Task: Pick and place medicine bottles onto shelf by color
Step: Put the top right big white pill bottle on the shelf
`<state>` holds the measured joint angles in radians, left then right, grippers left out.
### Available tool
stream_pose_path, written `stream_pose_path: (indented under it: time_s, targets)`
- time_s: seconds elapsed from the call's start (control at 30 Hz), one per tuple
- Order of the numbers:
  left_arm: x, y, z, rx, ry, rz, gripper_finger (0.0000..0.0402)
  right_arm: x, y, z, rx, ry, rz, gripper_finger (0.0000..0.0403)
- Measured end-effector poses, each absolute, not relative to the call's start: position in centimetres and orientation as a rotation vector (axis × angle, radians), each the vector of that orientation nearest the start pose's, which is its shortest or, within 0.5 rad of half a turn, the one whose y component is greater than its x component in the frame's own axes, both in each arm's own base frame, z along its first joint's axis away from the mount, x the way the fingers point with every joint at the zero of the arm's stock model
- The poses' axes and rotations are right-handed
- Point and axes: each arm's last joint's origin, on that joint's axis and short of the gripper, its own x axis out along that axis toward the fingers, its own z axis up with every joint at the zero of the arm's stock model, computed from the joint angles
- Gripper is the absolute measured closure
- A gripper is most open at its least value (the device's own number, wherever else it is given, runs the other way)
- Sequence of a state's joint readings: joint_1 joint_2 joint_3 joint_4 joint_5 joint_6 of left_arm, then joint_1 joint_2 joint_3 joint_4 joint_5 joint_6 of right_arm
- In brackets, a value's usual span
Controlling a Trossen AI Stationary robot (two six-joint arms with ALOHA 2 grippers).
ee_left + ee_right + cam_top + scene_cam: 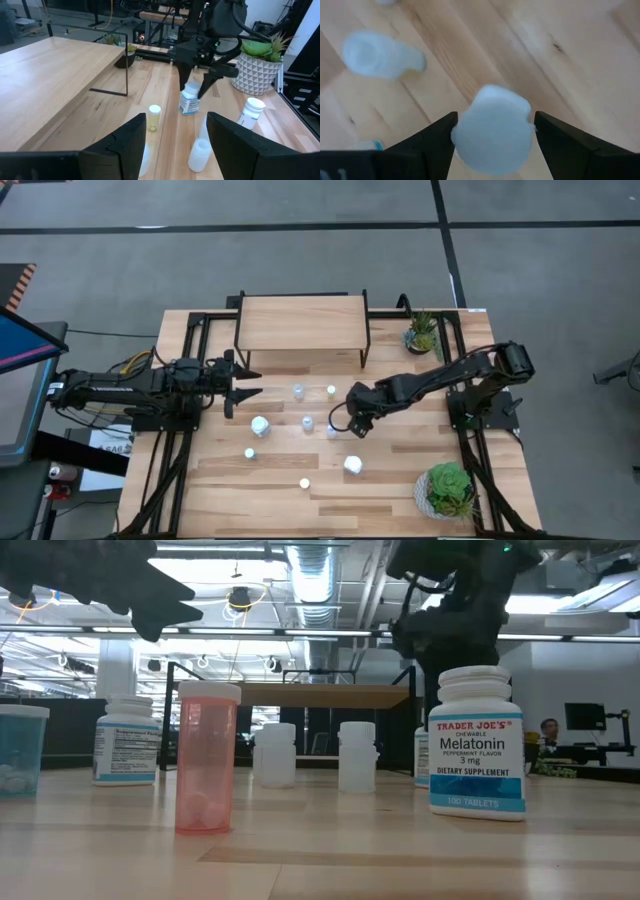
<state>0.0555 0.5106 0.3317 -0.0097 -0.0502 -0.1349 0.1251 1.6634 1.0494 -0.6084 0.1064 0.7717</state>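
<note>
The light-wood shelf point(300, 323) stands on black legs at the table's far side, and its top is bare. Several small medicine bottles stand on the table in front of it. One is white-capped with a blue-and-white label point(190, 100). My right gripper point(340, 420) is open and points down over this bottle, one finger on each side of its white cap point(492, 127). The bottle stands upright on the table. My left gripper point(245, 383) is open and empty, held level above the table left of the bottles. My right gripper comes from above with its fingers point(440, 135) on either side of the labelled bottle's cap point(470, 125). I cannot tell whether the fingers touch the cap. The bottle's base is on the table.
Other bottles: two near the shelf point(298, 391) point(331, 390), a larger white one point(260, 425), a small one point(307, 422), and others nearer the front point(249, 453) point(352, 465) point(304, 483). Potted plants stand at the far right point(424, 332) and near right point(448, 488).
</note>
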Motion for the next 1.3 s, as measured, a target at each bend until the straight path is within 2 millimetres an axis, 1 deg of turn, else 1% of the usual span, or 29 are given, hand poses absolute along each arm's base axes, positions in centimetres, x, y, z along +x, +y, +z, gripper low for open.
stream_pose_path:
  time_s: [0.3,0.73,0.8,0.87,1.03,1.1,1.17,1.3]
  targets:
    - [13.6,0.9,23.0,-0.135,0.184,0.128,0.0205,31.3,3.7,16.7,0.548,1.199,-0.484,0.0117]
    - [13.6,0.9,23.0,-0.131,0.183,0.132,0.0205,31.3,3.8,17.4,0.476,1.200,-0.367,0.0120]
    - [13.6,0.9,23.0,-0.132,0.183,0.132,0.0205,31.3,3.8,17.4,0.475,1.206,-0.355,0.0130]
    - [13.6,0.9,23.0,-0.132,0.183,0.132,0.0205,31.3,3.7,17.4,0.477,1.207,-0.353,0.0148]
    - [13.6,0.9,23.0,-0.132,0.182,0.132,0.0205,31.4,3.7,17.5,0.479,1.204,-0.351,0.0216]
    - [13.6,0.9,23.0,-0.132,0.182,0.132,0.0205,31.6,3.7,17.9,0.488,1.214,-0.332,0.0240]
    - [13.6,0.9,23.0,-0.132,0.182,0.132,0.0205,32.0,3.7,18.9,0.488,1.220,-0.296,0.0241]
    - [13.6,0.9,23.0,-0.132,0.180,0.131,0.0205,33.2,3.2,22.6,0.440,1.218,-0.228,0.0241]
